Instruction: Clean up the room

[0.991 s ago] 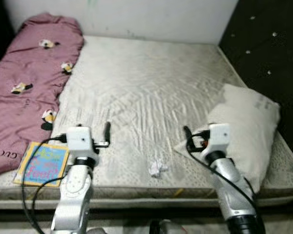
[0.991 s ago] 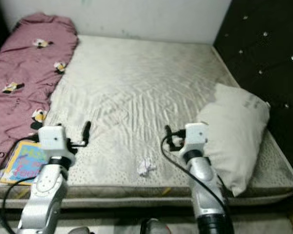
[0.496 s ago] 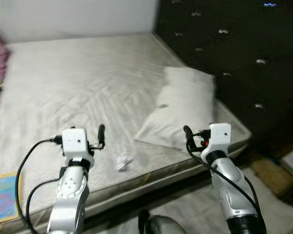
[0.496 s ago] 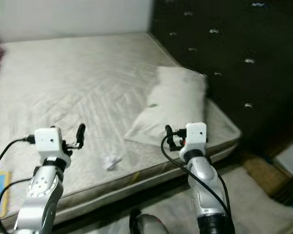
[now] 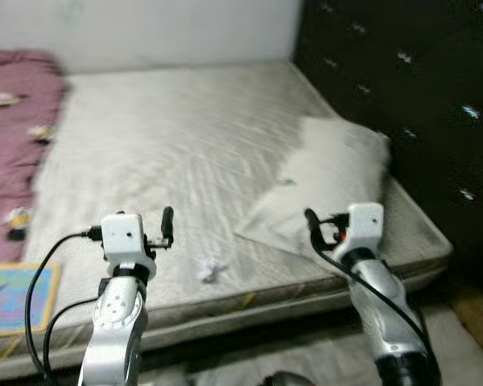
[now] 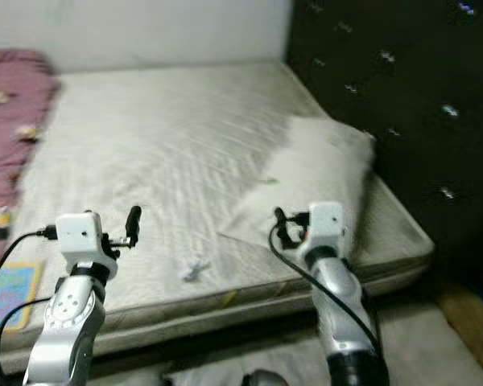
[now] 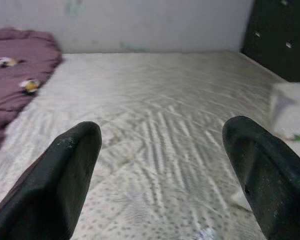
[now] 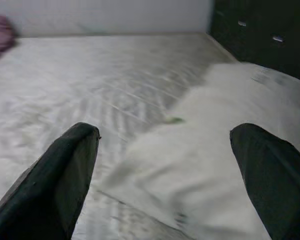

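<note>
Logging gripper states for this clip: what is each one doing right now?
Left gripper: open, holding nothing, raised over the mattress.
Right gripper: open, holding nothing, raised in front of the pillow.

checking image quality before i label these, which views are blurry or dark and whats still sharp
Left eye and right eye views: motion-smeared, so the pillow and crumpled paper look soft, and the headboard is near black. Left wrist view: mattress fairly crisp, the near fingers soft. Right wrist view: the pillow is smeared and dim.
</note>
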`<state>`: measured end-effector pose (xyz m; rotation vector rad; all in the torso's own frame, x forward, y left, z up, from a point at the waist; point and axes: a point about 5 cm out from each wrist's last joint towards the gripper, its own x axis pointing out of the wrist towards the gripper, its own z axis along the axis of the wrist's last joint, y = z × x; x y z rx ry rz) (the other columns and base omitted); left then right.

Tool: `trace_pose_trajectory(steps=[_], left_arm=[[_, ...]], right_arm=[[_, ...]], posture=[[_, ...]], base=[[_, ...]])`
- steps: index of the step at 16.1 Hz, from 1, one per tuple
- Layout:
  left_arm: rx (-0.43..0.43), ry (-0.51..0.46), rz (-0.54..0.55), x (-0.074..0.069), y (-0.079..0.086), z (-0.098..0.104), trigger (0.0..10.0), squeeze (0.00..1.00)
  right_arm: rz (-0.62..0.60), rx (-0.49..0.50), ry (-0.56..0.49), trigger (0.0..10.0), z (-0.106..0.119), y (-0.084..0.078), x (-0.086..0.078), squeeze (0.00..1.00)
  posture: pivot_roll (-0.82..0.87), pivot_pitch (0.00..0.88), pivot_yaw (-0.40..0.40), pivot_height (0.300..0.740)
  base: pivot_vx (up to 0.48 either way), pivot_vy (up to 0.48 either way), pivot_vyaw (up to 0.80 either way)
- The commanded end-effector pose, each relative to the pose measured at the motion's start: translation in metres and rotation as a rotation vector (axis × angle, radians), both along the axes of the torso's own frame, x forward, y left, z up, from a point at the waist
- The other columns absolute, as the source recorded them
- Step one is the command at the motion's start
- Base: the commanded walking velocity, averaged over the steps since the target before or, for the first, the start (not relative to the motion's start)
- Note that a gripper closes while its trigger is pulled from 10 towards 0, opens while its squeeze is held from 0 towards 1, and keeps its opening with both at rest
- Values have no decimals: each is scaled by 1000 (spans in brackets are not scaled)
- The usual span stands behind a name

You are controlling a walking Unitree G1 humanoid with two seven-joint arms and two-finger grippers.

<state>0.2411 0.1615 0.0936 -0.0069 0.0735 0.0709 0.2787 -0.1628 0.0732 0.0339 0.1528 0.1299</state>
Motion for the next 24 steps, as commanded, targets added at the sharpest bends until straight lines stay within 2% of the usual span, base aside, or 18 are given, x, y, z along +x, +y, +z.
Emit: trace_pose_trajectory(steps=[1, 2, 4, 7, 11, 12, 13, 14, 15, 16, 18, 21, 22, 24], left_arm=[[0, -1, 9, 1, 0, 2, 10000, 0], [-2, -2, -2, 1, -3, 2, 10000, 0], [-10, -7, -2, 1, -4, 2, 10000, 0], [2, -16, 8, 3, -2, 3, 10000, 0], [26, -44, 39, 2, 1, 5, 10000, 0], [20, -45, 32, 2, 0, 5, 10000, 0], [19, -5, 57, 2, 0, 4, 10000, 0], [-8, 16, 61, 1, -1, 3, 10000, 0], [-97, 41, 27, 0, -3, 1, 10000, 0], [-135, 29, -6, 0, -4, 1, 10000, 0], [-59, 23, 9, 0, 0, 1, 10000, 0], [-55, 23, 3, -1, -1, 2, 10000, 0], [-20, -35, -24, 0, -3, 7, 10000, 0], [13, -12, 3, 0, -2, 5, 10000, 0]], right_arm=[[11, 11, 22, 10000, -2, 2, -1, 0], [22, 17, 23, 10000, -2, 2, -1, 0], [2, -58, -1, 10000, 1, 3, 1, 0], [52, -32, -33, 10000, 5, 8, 1, 0], [44, -104, -58, 10000, 10, 4, 4, 0], [42, -101, -57, 10000, 10, 3, 4, 0], [51, -62, -62, 10000, 11, 3, 4, 0], [59, -47, -65, 10000, 12, 4, 4, 0], [71, -33, -68, 10000, 12, 6, 3, 0], [76, -34, -70, 10000, 13, 8, 3, 0], [92, -46, -71, 10000, 13, 10, 2, 0], [81, -41, -62, 10000, 11, 9, 2, 0], [75, -38, -61, 10000, 11, 8, 3, 0], [78, -38, -60, 10000, 11, 9, 2, 0]], posture=[[8, 0, -57, 740], [5, 0, -57, 740], [1, 0, -61, 740], [-1, 0, -64, 740], [-3, 0, -66, 740], [-3, 0, -66, 740], [-4, 0, -66, 740], [-4, 0, -66, 740], [-3, 1, -68, 740], [-3, 1, -68, 740], [-5, 3, -69, 740], [-4, 5, -69, 740], [-4, 6, -69, 740], [-2, 8, -68, 740]], base=[[0, 480, 0], [0, 480, 0], [0, 480, 0], [0, 480, 0], [0, 195, 0], [0, 0, 0], [0, 0, 0], [0, 0, 0], [0, 0, 0], [0, 0, 0], [0, 0, 0], [0, 0, 0], [0, 0, 0], [0, 0, 0]])
